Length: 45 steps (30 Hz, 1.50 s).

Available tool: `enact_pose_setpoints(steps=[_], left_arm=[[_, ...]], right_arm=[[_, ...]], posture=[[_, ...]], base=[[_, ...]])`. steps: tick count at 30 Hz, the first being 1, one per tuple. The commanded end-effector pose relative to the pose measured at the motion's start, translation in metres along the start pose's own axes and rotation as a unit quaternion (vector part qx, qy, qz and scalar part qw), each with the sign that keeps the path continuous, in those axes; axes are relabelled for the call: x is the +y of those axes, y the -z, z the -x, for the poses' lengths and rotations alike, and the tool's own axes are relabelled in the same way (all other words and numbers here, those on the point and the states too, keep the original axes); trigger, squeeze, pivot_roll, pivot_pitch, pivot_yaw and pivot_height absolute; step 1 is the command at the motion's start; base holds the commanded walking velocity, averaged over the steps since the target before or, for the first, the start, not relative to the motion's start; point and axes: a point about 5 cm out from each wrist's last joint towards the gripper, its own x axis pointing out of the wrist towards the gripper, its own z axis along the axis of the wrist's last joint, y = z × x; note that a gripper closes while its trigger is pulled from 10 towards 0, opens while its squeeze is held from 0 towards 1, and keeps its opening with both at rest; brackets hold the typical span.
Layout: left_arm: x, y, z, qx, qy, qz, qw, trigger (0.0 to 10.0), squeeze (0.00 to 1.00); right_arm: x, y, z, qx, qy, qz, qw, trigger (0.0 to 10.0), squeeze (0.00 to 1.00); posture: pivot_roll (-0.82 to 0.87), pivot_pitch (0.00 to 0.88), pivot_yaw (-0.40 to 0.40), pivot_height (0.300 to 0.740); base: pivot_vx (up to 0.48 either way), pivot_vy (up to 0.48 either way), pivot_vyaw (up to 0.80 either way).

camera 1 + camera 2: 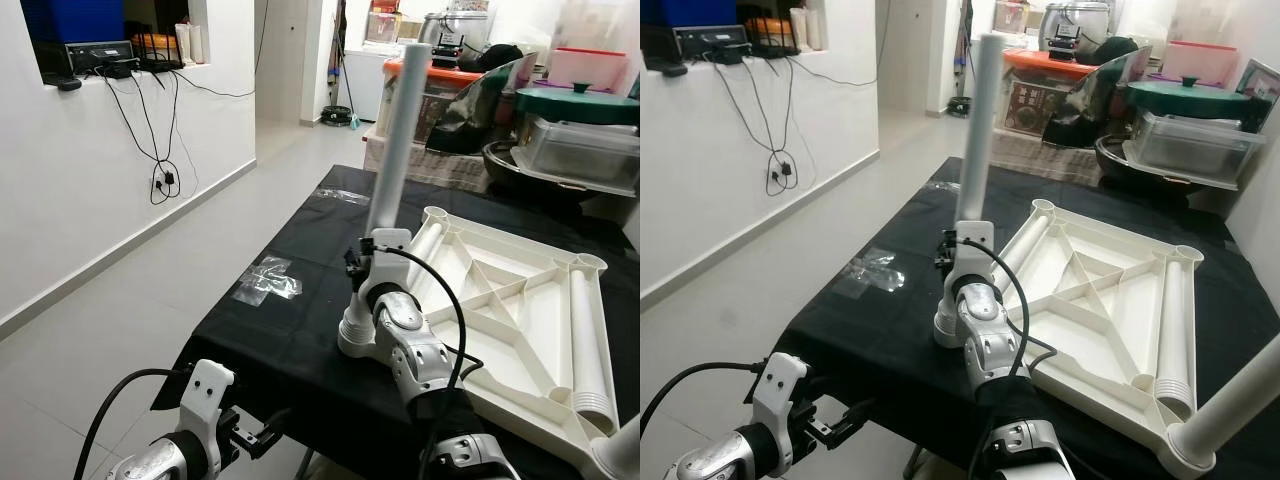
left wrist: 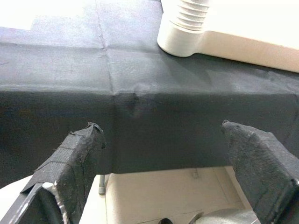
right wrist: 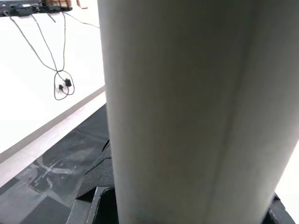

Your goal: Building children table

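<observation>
The white plastic children's table top [image 1: 520,300] lies upside down on the table covered with black cloth [image 1: 290,330]. It lies toward the table's right side and its corner socket reaches the front edge. A long white plastic leg [image 1: 395,140] stands upright in that socket. The right gripper [image 1: 368,262] is closed around the leg low down (the right wrist view shows the tube very close). The step in hand seems to be seating this leg. The next move probably calls for turning or pressing it home. The left gripper [image 1: 262,432], fingers spread and empty, hangs at the front edge. Another leg [image 1: 1230,400] is cut off at the frame.
</observation>
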Motion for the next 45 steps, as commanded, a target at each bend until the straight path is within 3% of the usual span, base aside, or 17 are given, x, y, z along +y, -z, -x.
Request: enact_pose_setpoints(steps=[1, 10, 15, 20, 26, 28, 29, 30, 31, 32, 34, 35, 39, 40, 42, 45], left_arm=[[0.002, 0.002, 0.0, 0.004, -0.004, -0.006, 1.0, 10.0, 0.0], [0.003, 0.002, 0.0, 0.006, -0.004, -0.011, 1.0, 10.0, 0.0], [0.003, 0.002, 0.001, 0.007, -0.004, -0.011, 1.0, 10.0, 0.0], [0.003, 0.003, 0.001, 0.007, -0.004, -0.011, 1.0, 10.0, 0.0], [0.004, 0.002, 0.001, 0.006, -0.006, -0.013, 1.0, 10.0, 0.0], [0.005, 0.001, 0.0, 0.004, -0.007, -0.014, 1.0, 10.0, 0.0], [0.006, -0.001, 0.001, 0.002, -0.007, -0.014, 1.0, 10.0, 0.0], [0.006, -0.001, 0.001, 0.002, -0.007, -0.014, 1.0, 10.0, 0.0], [0.006, -0.002, 0.001, 0.001, -0.007, -0.016, 1.0, 10.0, 0.0], [0.006, -0.002, 0.001, 0.001, -0.007, -0.016, 1.0, 10.0, 0.0], [0.009, -0.005, 0.002, -0.003, -0.008, -0.018, 1.0, 10.0, 0.0], [0.009, -0.005, 0.002, -0.003, -0.008, -0.018, 1.0, 10.0, 0.0], [0.012, -0.011, 0.003, -0.014, -0.013, -0.024, 1.0, 10.0, 0.0], [0.012, -0.011, 0.003, -0.014, -0.013, -0.024, 1.0, 10.0, 0.0], [0.013, -0.012, 0.004, -0.017, -0.014, -0.026, 0.999, 10.0, 0.0], [0.015, -0.014, 0.005, -0.019, -0.016, -0.028, 0.999, 10.0, 0.0]], right_arm=[[-0.021, 0.042, 0.006, 0.093, 0.052, 0.005, 0.994, 10.0, 0.0], [-0.023, 0.032, 0.009, 0.04, 0.066, 0.01, 0.997, 10.0, 0.0], [-0.02, 0.022, 0.014, -0.011, 0.028, 0.027, 0.999, 10.0, 0.0], [-0.02, 0.021, 0.015, -0.02, 0.022, 0.03, 0.999, 10.0, 0.0], [-0.015, 0.012, 0.014, -0.049, -0.022, 0.037, 0.998, 10.0, 0.0], [-0.012, 0.003, 0.013, -0.065, -0.042, 0.033, 0.996, 10.0, 0.0], [-0.004, -0.016, 0.011, -0.09, -0.087, 0.011, 0.992, 10.0, 0.0], [-0.004, -0.016, 0.011, -0.09, -0.087, 0.011, 0.992, 10.0, 0.0], [0.006, -0.039, 0.012, -0.117, -0.149, -0.013, 0.982, 10.0, 0.0], [0.006, -0.039, 0.012, -0.117, -0.149, -0.013, 0.982, 10.0, 0.0], [0.02, -0.081, 0.022, -0.165, -0.273, -0.047, 0.947, 10.0, 0.0], [0.02, -0.081, 0.022, -0.165, -0.273, -0.047, 0.947, 10.0, 0.0], [0.028, -0.118, 0.042, -0.208, -0.39, -0.059, 0.895, 10.0, 0.0], [0.028, -0.118, 0.042, -0.208, -0.39, -0.059, 0.895, 10.0, 0.0], [0.031, -0.125, 0.048, -0.211, -0.419, -0.067, 0.881, 10.0, 0.0], [0.035, -0.126, 0.051, -0.211, -0.442, -0.066, 0.869, 10.0, 0.0]], posture=[[0.09, 0.0, -0.082, 0.74], [0.09, 0.0, -0.076, 0.74], [0.08, 0.0, -0.074, 0.74], [0.08, 0.0, -0.074, 0.74], [0.08, 0.0, -0.073, 0.74], [0.08, 0.0, -0.071, 0.74], [0.08, 0.0, -0.07, 0.74], [0.08, 0.0, -0.07, 0.74], [0.08, 0.0, -0.067, 0.74], [0.08, 0.0, -0.067, 0.74], [0.08, 0.0, -0.066, 0.74], [0.08, 0.0, -0.066, 0.74], [0.08, 0.0, -0.068, 0.74], [0.08, 0.0, -0.068, 0.74], [0.08, 0.0, -0.068, 0.74], [0.08, 0.0, -0.071, 0.74]], base=[[0.0, 0.0, 0.0], [0.0, 0.0, 0.0], [0.0, 0.0, 0.0], [0.0, 0.0, 0.0], [0.0, 0.0, 0.0], [0.0, 0.0, 0.0], [0.0, 0.0, 0.0], [0.0, 0.0, 0.0], [0.0, 0.0, 0.0], [0.0, 0.0, 0.0], [0.0, 0.0, 0.0], [0.0, 0.0, 0.0], [0.0, 0.0, 0.0], [0.0, 0.0, 0.0], [0.0, 0.0, 0.0], [0.0, 0.0, 0.0]])
